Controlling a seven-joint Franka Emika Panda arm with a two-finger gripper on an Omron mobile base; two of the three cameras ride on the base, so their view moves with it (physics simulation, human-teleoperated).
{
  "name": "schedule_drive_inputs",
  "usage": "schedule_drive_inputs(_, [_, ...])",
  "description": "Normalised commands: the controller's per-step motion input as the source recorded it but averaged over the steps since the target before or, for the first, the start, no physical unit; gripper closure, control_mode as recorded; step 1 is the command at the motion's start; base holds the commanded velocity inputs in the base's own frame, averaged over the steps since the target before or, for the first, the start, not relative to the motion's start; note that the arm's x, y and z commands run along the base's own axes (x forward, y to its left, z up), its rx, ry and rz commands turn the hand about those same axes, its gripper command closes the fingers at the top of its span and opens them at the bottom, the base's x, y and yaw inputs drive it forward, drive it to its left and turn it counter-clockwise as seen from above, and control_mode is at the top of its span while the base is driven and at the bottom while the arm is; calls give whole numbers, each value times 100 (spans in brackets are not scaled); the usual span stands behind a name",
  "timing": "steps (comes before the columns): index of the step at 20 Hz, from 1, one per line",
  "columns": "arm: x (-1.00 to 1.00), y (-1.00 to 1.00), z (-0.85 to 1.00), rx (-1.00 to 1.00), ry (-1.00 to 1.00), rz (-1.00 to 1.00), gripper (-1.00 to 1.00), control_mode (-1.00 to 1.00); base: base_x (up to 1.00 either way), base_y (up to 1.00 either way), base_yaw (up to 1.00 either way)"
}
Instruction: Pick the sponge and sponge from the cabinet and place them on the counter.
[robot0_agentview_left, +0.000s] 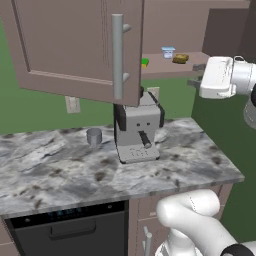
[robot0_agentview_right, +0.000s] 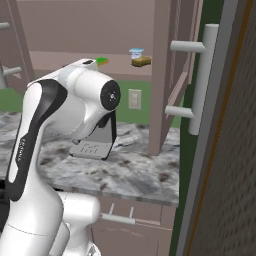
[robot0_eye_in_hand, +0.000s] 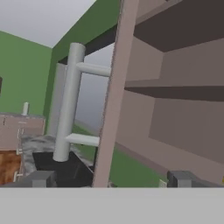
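On my left base view the cabinet (robot0_agentview_left: 80, 45) hangs above the counter (robot0_agentview_left: 65, 170) with its near door swung open toward me, the long grey handle (robot0_agentview_left: 117, 56) upright on it. Behind that door's edge, on the cabinet's bottom shelf, I can see a sliver of the green sponge (robot0_agentview_left: 145, 62). Further right on the same shelf lies the tan sponge (robot0_agentview_left: 180, 58), just beside the white cup (robot0_agentview_left: 168, 52) with the blue rim. The hand sits at the right edge, level with that shelf, and its gripper (robot0_agentview_left: 196, 75) points left toward the shelf opening, apart from both sponges. On the counter below stand a coffee machine (robot0_agentview_left: 137, 127) and, left of it, a small grey cup (robot0_agentview_left: 94, 136).

On my right base view the arm's shoulder covers much of the middle. Above it the green sponge (robot0_agentview_right: 102, 61) peeks out on the shelf, and the tan sponge (robot0_agentview_right: 141, 61) sits right of the cup (robot0_agentview_right: 136, 53). An open cabinet door (robot0_agentview_right: 172, 70) stands on edge at the right.

On my hand view the 2 finger tips (robot0_eye_in_hand: 37, 179) are spread wide with nothing between them. Ahead are the door's edge, its handle (robot0_eye_in_hand: 69, 103) and the cabinet's shelves (robot0_eye_in_hand: 175, 87).
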Motion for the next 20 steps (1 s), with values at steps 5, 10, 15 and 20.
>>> schedule_drive_inputs(5, [14,3,0,2,3,0,-100,-100,0,0,0])
schedule_drive_inputs(10, [14,8,0,4,4,0,-100,-100,0,0,0])
schedule_drive_inputs(15, [10,15,0,4,1,0,-100,-100,0,0,0])
schedule_drive_inputs(20, [14,20,0,4,0,0,-100,-100,0,0,0])
